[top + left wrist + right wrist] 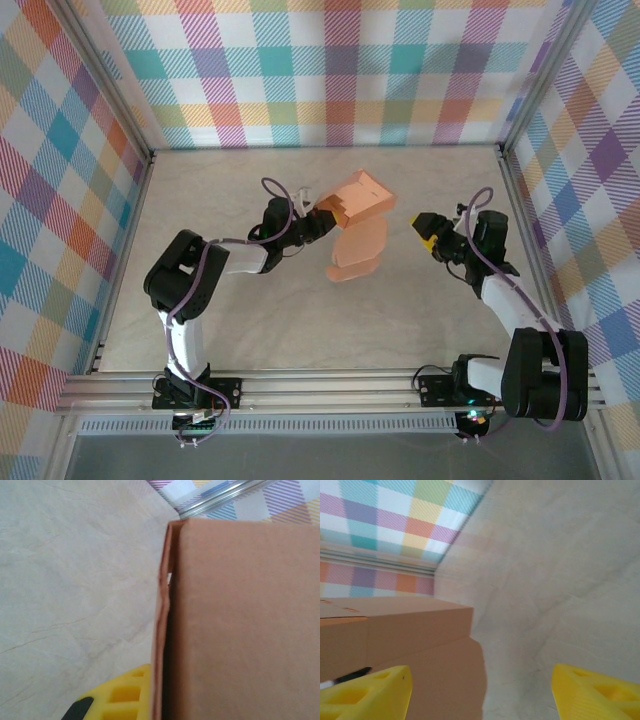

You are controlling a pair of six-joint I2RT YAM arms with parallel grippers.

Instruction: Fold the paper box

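Note:
The paper box (360,198) is salmon-orange card, partly raised into a shallow tray, with a long flap (358,250) lying toward the near side of the table. My left gripper (322,222) is shut on the box's left wall. In the left wrist view that wall (240,620) stands close up, and one yellow finger (120,695) presses against its doubled edge. My right gripper (428,232) hangs open a short way right of the box, touching nothing. Its two yellow fingertips (600,692) frame the box's side (410,630) and the bare table.
The beige table (230,330) is fenced by aluminium rails (125,240) and checked cloth walls (330,70) on three sides. Both arm bases are bolted to the near rail (330,385).

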